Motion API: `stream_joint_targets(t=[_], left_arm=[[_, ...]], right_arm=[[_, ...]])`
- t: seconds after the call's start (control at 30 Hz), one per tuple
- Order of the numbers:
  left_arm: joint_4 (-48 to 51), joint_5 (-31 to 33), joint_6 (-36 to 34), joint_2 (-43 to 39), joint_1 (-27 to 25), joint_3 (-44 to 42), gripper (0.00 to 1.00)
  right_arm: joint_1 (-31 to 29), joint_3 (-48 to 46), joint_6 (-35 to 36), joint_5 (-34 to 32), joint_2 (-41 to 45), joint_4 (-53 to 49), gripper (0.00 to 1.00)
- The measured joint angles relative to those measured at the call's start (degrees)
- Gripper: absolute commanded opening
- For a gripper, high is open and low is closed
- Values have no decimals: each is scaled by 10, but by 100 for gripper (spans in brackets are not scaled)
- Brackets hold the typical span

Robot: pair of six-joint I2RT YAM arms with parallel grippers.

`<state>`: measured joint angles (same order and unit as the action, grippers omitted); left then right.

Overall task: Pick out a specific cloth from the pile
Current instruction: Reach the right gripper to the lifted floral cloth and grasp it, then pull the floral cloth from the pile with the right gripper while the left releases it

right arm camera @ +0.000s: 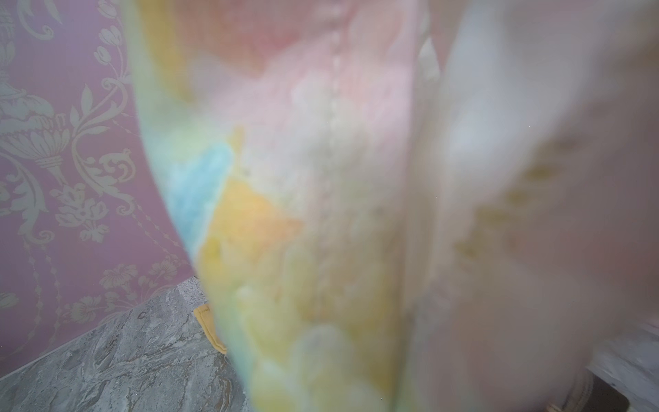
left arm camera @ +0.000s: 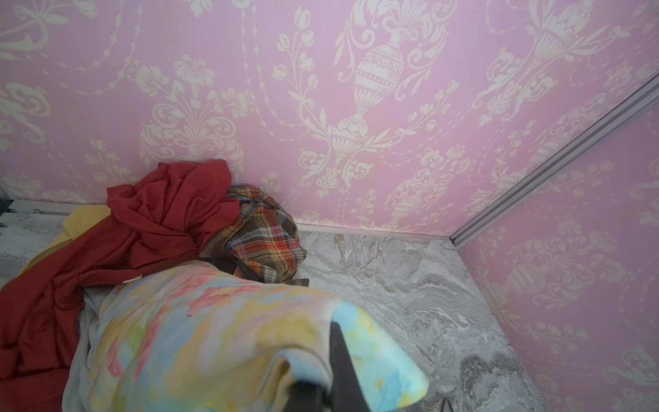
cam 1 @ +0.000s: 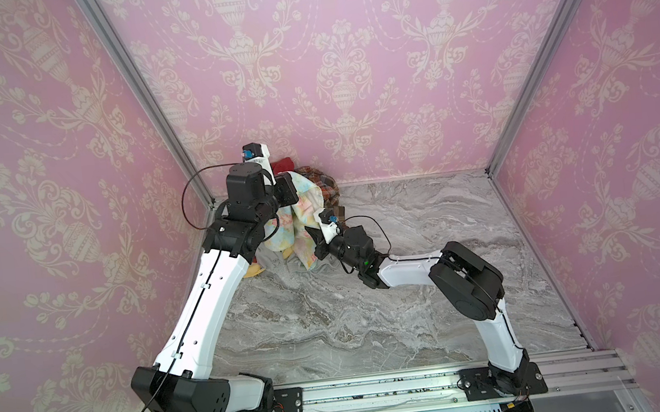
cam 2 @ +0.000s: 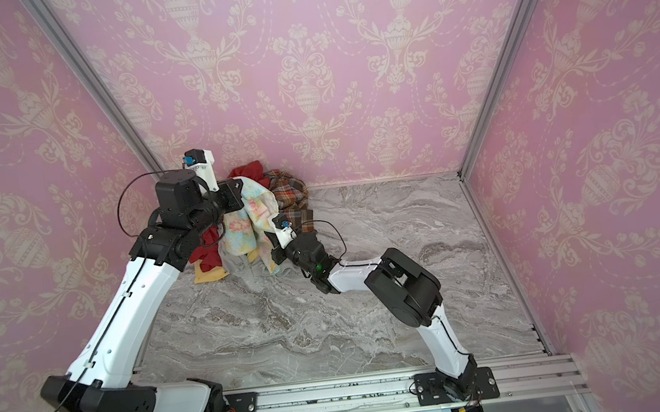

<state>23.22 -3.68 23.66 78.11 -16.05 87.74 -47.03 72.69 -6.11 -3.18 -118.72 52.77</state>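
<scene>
The left gripper (cam 2: 239, 191) is pinched on the cloth's top edge and holds it raised near the back-left corner. The cloth (cam 2: 256, 219) hangs in 1 long drape over the pile (cam 2: 216, 254). The red garment (left arm camera: 153, 221) is on its left and the plaid shirt (left arm camera: 264, 242) behind on its right. The right gripper (cam 2: 274, 252), lower down, is pressed together on the drape's right edge. In the right wrist view, blurred fabric fills the frame.
</scene>
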Motion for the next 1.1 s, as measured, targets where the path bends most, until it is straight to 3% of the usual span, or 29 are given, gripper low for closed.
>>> stream_joint_targets(t=[0.2, 0.4, 1.1], left_arm=[[0, 10, -2, -2, 1, -28, 0], [-5, 15, -4, -31, 2, -72, 1], [-47, -23, -14, -139, 2, -260, 61]], right_arm=[[1, -15, -4, -18, 80, -97, 0], [17, 35, -23, -14, 127, -223, 0], [108, 215, -106, 39, 176, -509, 0]])
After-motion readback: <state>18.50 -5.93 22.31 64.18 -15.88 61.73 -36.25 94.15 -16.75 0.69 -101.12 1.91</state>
